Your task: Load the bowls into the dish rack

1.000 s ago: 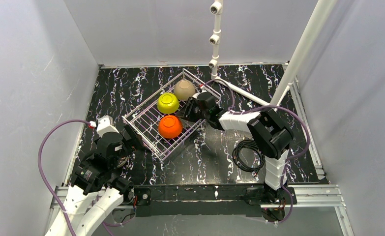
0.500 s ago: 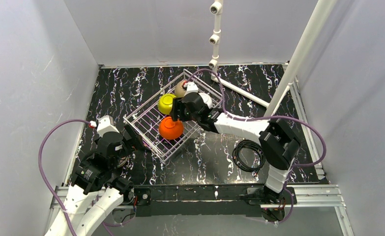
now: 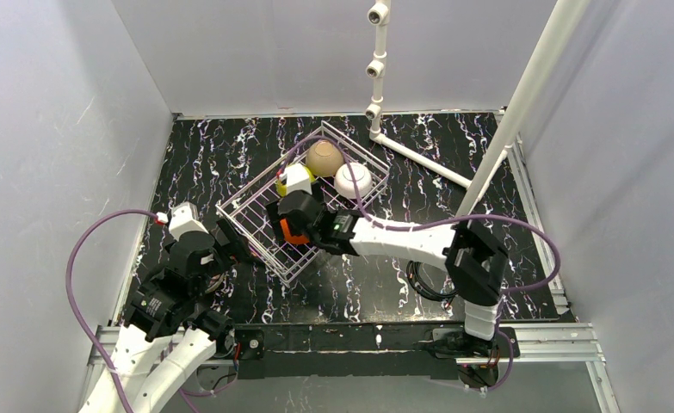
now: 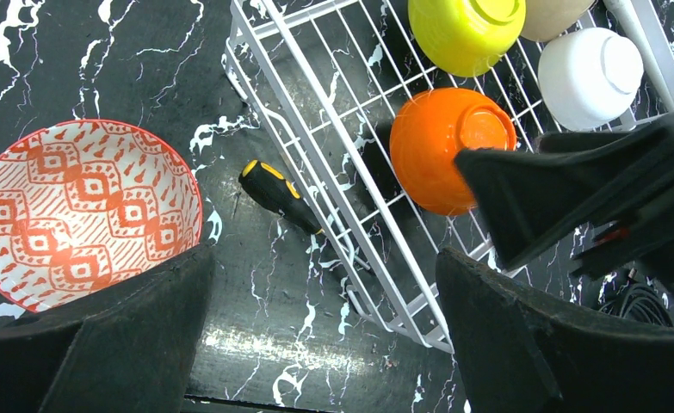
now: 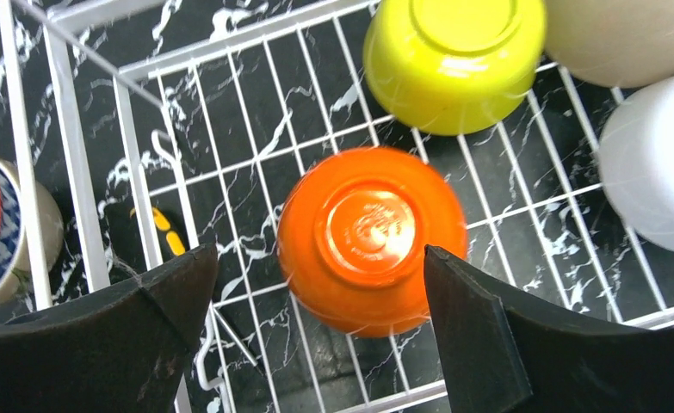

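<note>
Four upturned bowls, yellow-green [image 4: 466, 30], tan [image 4: 548, 17], white [image 4: 587, 77] and orange [image 4: 441, 151], are sitting in the dish rack [image 3: 249, 225], a fifth, red-patterned [image 4: 83, 224], outside. Left claw [image 4: 324, 258] and right claw [image 5: 318, 258] are hanging spread apart.

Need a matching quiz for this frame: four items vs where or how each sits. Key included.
Items
1. orange bowl
2. white bowl
3. red-patterned bowl
4. black-and-yellow handle

Places
A. mouth up on the table, outside the dish rack
B. upside down in the rack, next to the tan bowl
C. lying on the table by the rack's side wall
D. upside down in the rack, under the right gripper with its jaws open

Pairs: 1-D, 2-B, 3-A, 4-C
</note>
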Available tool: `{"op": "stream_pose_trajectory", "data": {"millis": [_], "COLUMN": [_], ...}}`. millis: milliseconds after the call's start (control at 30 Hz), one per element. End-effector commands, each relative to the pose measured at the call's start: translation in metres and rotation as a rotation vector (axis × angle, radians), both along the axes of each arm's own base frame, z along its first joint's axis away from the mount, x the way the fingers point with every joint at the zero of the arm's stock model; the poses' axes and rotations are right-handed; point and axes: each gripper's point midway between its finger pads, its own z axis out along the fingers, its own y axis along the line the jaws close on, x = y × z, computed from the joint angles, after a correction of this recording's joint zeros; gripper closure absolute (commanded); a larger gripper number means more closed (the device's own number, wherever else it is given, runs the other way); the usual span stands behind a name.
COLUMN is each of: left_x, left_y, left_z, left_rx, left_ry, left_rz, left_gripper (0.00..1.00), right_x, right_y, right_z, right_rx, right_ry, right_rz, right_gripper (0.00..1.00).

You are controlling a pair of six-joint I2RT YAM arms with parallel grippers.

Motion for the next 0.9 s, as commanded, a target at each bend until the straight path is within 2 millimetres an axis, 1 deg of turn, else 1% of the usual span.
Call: {"op": "stream_pose_trajectory", "data": {"millis": [0,67,200,333,500,600,767,867], "left_x": [-0.005,-0.005,-0.004,-0.004,-0.003,-0.002,-0.002,-0.002], "left_y": [0.010,0.010,0.009,0.008,0.007,0.007,0.008,0.008], "left_z": [-0.002,-0.003,-0.003,-0.004,-0.005,-0.005,-0.004,-0.005], "left_rx": [0.028,0.023,0.022,0.026,0.028,0.030,0.034,0.037], "left_ry": [0.008,0.008,0.011,0.017,0.021,0.023,0.023,0.023], "left_rz": [0.031,0.033,0.034,0.026,0.026,0.027,0.028,0.028], "left_gripper": [0.02,0.02,0.02,0.02,0.02,0.02,0.02,0.02], "right_x": [-0.004,-0.004,0.004,0.012,0.022,0.024,0.026,0.032], "right_y": [0.004,0.006,0.003,0.002,0.000,0.005,0.017,0.016], "right_z": [-0.010,-0.016,-0.031,-0.031,-0.036,-0.036,-0.036,-0.037], "right_rx": [-0.054,-0.055,-0.109,-0.128,-0.177,-0.170,-0.143,-0.141], "right_ry": [-0.016,-0.010,-0.027,-0.070,-0.106,-0.111,-0.102,-0.097], "right_rz": [-0.023,-0.028,-0.064,-0.082,-0.124,-0.124,-0.112,-0.135], "right_gripper": [0.03,0.02,0.03,0.04,0.04,0.02,0.01,0.01]}}
